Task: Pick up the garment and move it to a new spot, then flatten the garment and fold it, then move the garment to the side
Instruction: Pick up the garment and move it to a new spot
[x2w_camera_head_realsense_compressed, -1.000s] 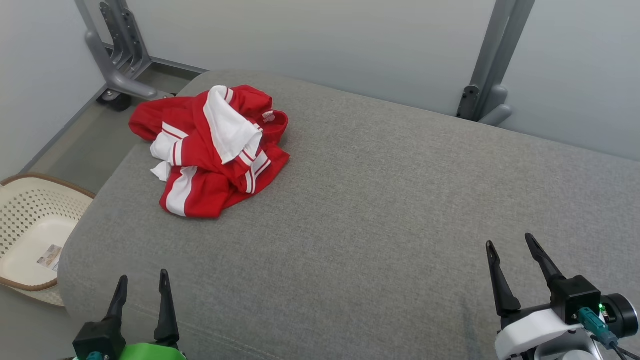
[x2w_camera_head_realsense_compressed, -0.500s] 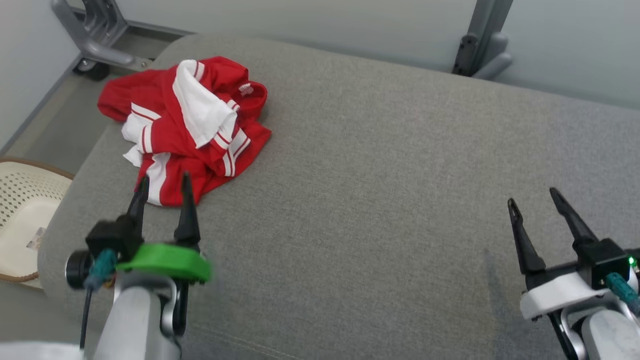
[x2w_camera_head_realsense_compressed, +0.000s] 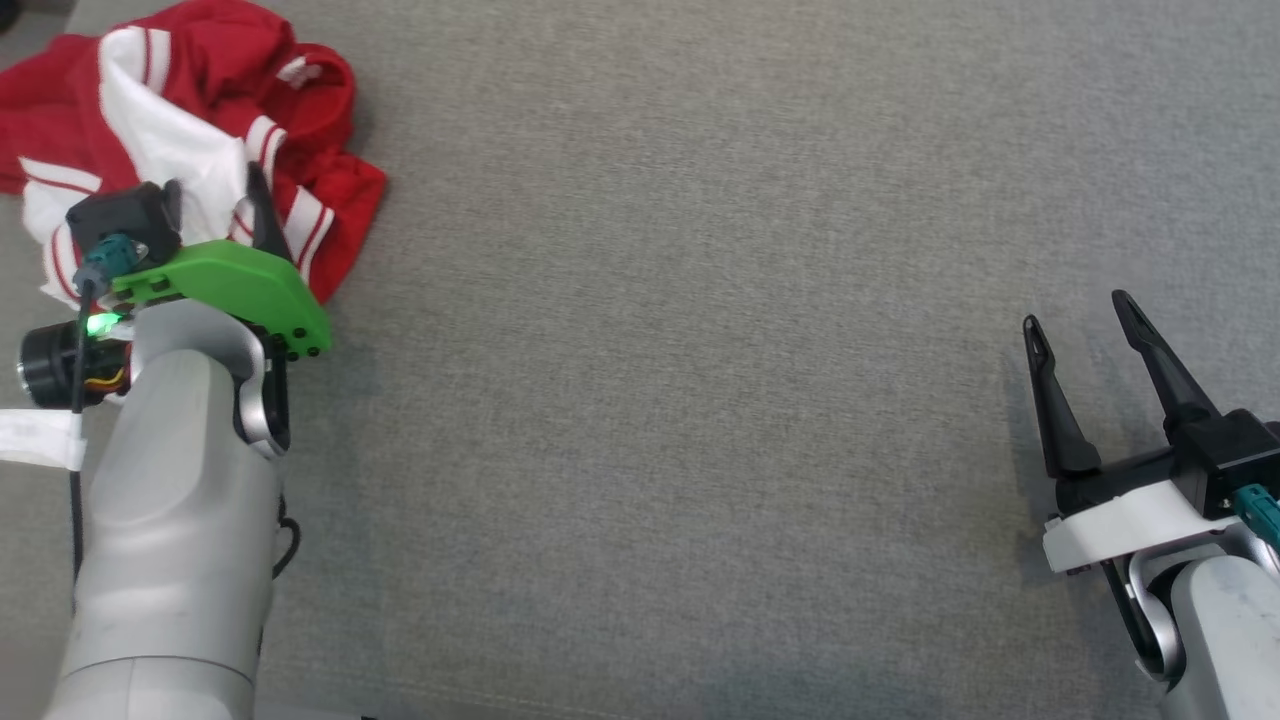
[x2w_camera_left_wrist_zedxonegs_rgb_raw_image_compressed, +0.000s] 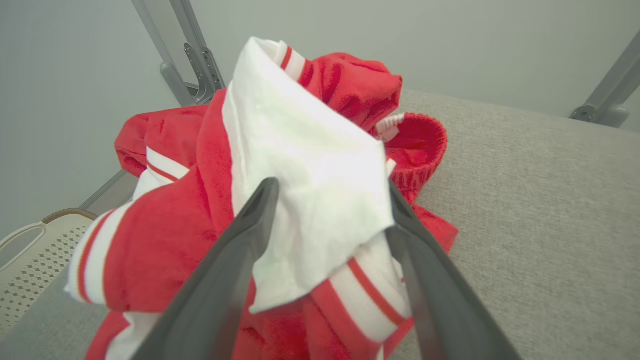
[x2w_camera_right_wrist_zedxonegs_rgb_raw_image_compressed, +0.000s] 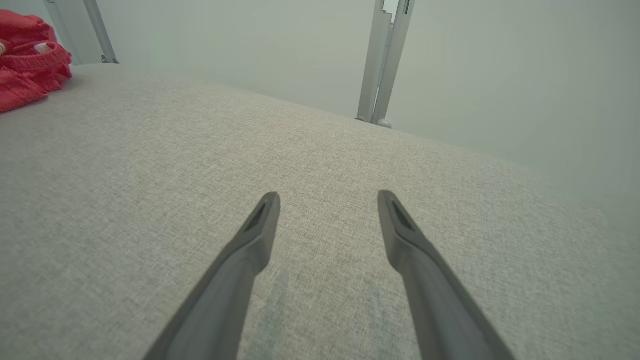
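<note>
A crumpled red-and-white garment (x2w_camera_head_realsense_compressed: 340, 190) lies heaped at the far left corner of a grey upholstered cushion (x2w_camera_head_realsense_compressed: 700, 300). The left gripper (x2w_camera_left_wrist_zedxonegs_rgb_raw_image_compressed: 330, 185), jaws open, straddles its white top fold. The right gripper (x2w_camera_head_realsense_compressed: 1075, 310), also open and empty, hovers over bare fabric well apart to the right. A perforated cream basket (x2w_camera_left_wrist_zedxonegs_rgb_raw_image_compressed: 30, 260) sits beyond the cushion's left edge, and grey metal frame legs (x2w_camera_left_wrist_zedxonegs_rgb_raw_image_compressed: 195, 55) stand behind.

Holds the pale grey left forearm (x2w_camera_head_realsense_compressed: 170, 480) stretched toward the far left, with the green-mounted left gripper (x2w_camera_left_wrist_zedxonegs_rgb_raw_image_compressed: 331, 186) at its end pointing away, two long dark fingers (x2w_camera_left_wrist_zedxonegs_rgb_raw_image_compressed: 235, 260) spread wide. Poses the white-mounted right gripper (x2w_camera_head_realsense_compressed: 1076, 310) at the near right above its grey wrist (x2w_camera_head_realsense_compressed: 1215, 620), pointing far, jaws equally wide.
</note>
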